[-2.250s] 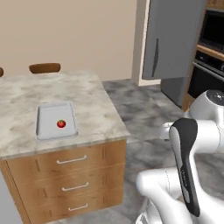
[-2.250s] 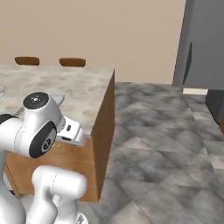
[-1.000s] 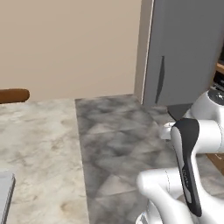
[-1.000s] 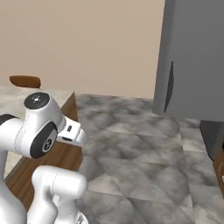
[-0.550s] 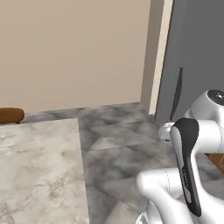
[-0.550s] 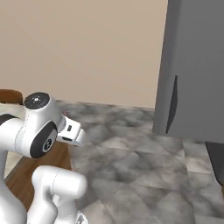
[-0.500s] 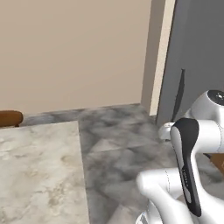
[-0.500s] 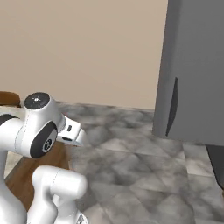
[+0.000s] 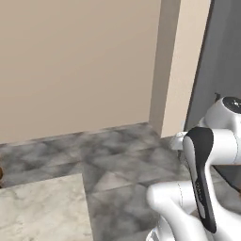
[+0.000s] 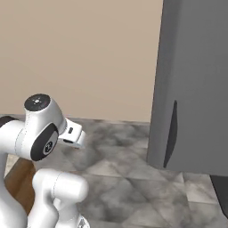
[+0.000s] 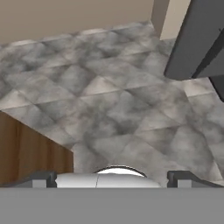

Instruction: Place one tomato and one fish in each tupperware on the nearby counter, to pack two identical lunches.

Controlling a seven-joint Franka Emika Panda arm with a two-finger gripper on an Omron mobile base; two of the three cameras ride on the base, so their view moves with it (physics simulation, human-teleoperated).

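Two dark finger tips of the gripper (image 11: 112, 177) rise far apart at the bottom of the hand view, one at the left and one at the right, so the gripper stands fully open with nothing between its jaws. Beyond them lies a grey marbled tile floor (image 11: 118, 109). At the lower left of that view a brown wooden side panel (image 11: 30, 151) of the kitchen island shows, its edge running down toward the finger tips.

From the left base camera, a corner of the beige-grey marbled stone table (image 9: 42, 209) sits at the lower left, and its bare top meets the grey floor (image 9: 117, 160) along a straight edge. A plain beige wall (image 9: 75, 66) stands behind, and a beige pillar (image 9: 181, 70) rises just beside a tall dark grey refrigerator (image 9: 221, 52) at the right edge. The white arm with its dark joint (image 9: 202, 179) rises at the lower right.

From the right base camera, the white arm (image 10: 42, 133) rises at the lower left, with a strip of the island's wooden side (image 10: 20, 182) behind it. The grey refrigerator (image 10: 196, 84) takes the right side, a dark vertical handle (image 10: 170, 133) on its front.
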